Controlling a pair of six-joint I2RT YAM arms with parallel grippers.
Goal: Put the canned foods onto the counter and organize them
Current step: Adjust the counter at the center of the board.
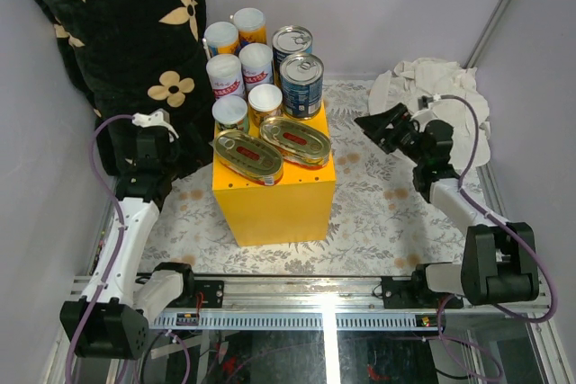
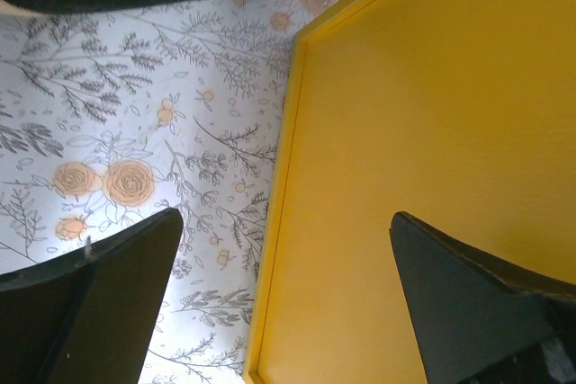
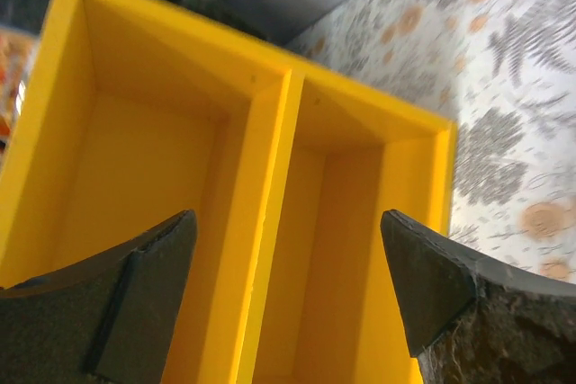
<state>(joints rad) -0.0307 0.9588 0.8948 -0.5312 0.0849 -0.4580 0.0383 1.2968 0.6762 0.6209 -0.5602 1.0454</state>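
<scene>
Cans (image 1: 256,65) crowd yellow counter (image 1: 274,209); label writing illegible; left jaws, right jaws spread, empty.

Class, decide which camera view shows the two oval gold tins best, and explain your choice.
Top external: both oval gold tins lie flat atop the yellow box, near its front edge, lids fully visible. The left wrist view shows only a box wall and floral cloth, the right wrist view its open compartments; neither shows the tins.

Bright, even light; soft shadows. White glare streaks the front rail (image 1: 288,294) in the top view. Right-wrist view blurred across yellow worktop (image 3: 162,177) and floral cloth (image 3: 513,132); left-wrist view sharp.
</scene>
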